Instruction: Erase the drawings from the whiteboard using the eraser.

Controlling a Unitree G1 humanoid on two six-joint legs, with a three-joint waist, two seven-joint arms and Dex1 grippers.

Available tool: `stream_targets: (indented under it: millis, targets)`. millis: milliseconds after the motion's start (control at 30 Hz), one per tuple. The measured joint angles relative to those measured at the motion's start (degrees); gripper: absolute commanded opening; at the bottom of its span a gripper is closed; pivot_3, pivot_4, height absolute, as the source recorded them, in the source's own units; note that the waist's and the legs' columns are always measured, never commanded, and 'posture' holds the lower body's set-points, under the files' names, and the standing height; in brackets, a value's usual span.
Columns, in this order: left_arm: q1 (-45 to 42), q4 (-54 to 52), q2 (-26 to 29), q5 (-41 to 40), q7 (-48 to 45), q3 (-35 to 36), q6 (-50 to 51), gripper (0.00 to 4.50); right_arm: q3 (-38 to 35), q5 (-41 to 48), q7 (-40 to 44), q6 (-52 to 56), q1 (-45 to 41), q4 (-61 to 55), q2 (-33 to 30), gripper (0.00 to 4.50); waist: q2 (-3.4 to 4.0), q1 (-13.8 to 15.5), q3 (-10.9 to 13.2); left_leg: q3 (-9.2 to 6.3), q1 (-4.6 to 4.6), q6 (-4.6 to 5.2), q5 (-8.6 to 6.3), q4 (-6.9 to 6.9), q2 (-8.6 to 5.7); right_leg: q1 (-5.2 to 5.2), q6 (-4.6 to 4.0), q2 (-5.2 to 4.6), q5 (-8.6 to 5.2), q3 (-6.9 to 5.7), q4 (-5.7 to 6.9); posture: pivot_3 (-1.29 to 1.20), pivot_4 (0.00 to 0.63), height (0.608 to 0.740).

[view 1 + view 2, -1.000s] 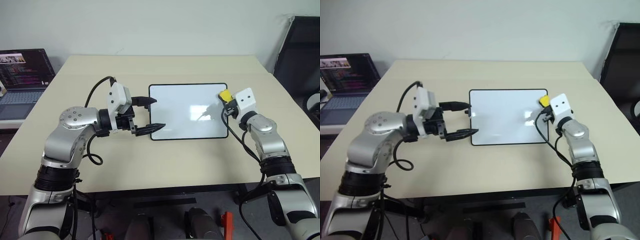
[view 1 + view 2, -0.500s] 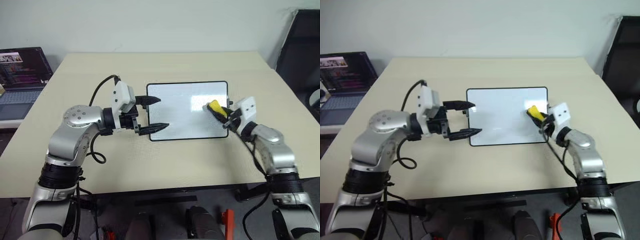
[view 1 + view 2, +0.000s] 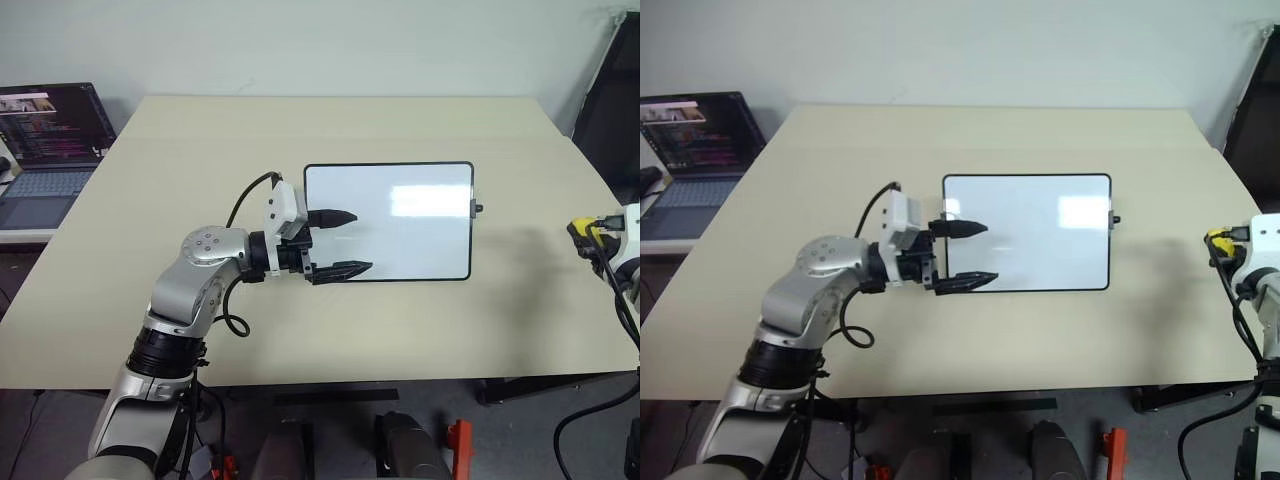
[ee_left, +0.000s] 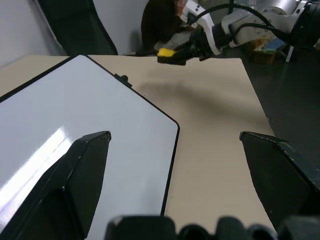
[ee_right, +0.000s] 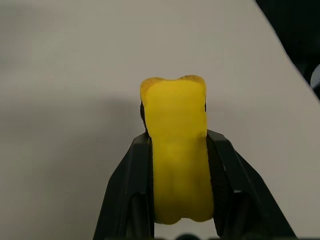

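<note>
**Yellow eraser held off the board at the right edge of the frame**

A rectangular glossy whiteboard with a thin black frame and rounded corners [image 3: 400, 215] lies flat at the centre of the head-camera picture, on a pale beige worktop [image 3: 300, 320]. Its white surface shows only a bright reflection toward the upper right; no marker drawings can be made out on it from here. A small black knob sits on its right short side.

The left gripper [image 3: 345, 243] is just left of centre, pointing toward the right of the frame. Its two black fingers are spread wide apart and hold nothing. The upper fingertip lies over the board's left edge and the lower one over its lower left corner; whether they touch the board cannot be told.

The right gripper [image 3: 583, 235] is at the far right edge of the frame, well apart from the whiteboard and over bare worktop. Its fingers pinch a small bright yellow block eraser [image 5: 177, 150], which stands up between them in the right wrist view.

An open dark laptop [image 3: 45, 140] with a lit screen sits at the upper left of the frame, beside the worktop.
</note>
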Motion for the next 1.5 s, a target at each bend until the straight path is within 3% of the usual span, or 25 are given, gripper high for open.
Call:
stream_targets:
  millis: [367, 700, 900, 1067, 1233, 1500]
  targets:
    - [0.01, -0.05, 0.16, 0.22, -0.6, -0.33, -0.7, 4.5, 3.14, -0.36, 7.64, -3.2, -1.23, 8.91, -0.09, 1.0, 0.01, -0.14, 0.0, -0.01, 0.03, 0.0, 0.0, 0.03, -0.01, 0.07, 0.05, 0.0, 0.02, -0.01, -0.03, 0.0, 0.15, 0.74]
    - [0.36, -0.3, 1.21, 0.29, 0.33, 0.38, -0.78, 4.5, 3.07, -0.5, 7.95, -4.6, -3.65, 13.23, -0.58, 4.49, 0.02, -0.1, 0.0, -0.01, 0.02, 0.0, 0.0, 0.04, -0.01, 0.07, 0.05, -0.01, 0.03, -0.01, -0.03, 0.0, 0.15, 0.74]
    - [0.91, 5.62, 2.74, 3.77, 8.39, 8.09, -6.29, 4.5, 2.2, 1.14, 10.09, -6.7, -3.07, 1.63, -1.87, 4.49, 0.06, -0.41, 0.0, -0.03, 0.09, 0.0, 0.0, 0.04, 0.03, 0.07, 0.05, 0.06, 0.03, 0.02, 0.02, 0.0, 0.15, 0.74]
    - [2.69, 14.64, 3.41, 5.11, 18.01, 18.34, -9.42, 4.5, 0.74, 3.49, 8.89, -12.09, -2.86, -3.33, 5.75, 4.49, 0.04, -0.19, -0.02, -0.06, 0.06, -0.01, -0.01, 0.09, 0.03, 0.13, 0.08, 0.01, 0.05, -0.04, -0.01, 0.0, 0.15, 0.74]
    - [6.45, 16.75, 2.24, 6.95, 19.33, 17.62, -11.21, 4.5, 2.19, 3.5, 8.75, -17.02, -2.38, 0.53, 12.71, 4.49, 0.06, 1.07, -0.01, -0.02, -0.02, -0.04, -0.01, 0.09, -0.06, 0.1, 0.15, -0.15, 0.11, -0.08, -0.08, 0.0, 0.15, 0.74]
    - [7.12, 27.53, -3.44, 13.47, 27.68, 16.54, -20.84, 4.5, 3.99, 2.38, 7.49, -23.45, -3.21, 5.66, 15.88, 4.49, 0.06, 1.27, -0.02, -0.03, 0.0, -0.05, -0.01, 0.1, -0.05, 0.1, 0.13, -0.15, 0.12, -0.11, -0.03, 0.0, 0.15, 0.74]
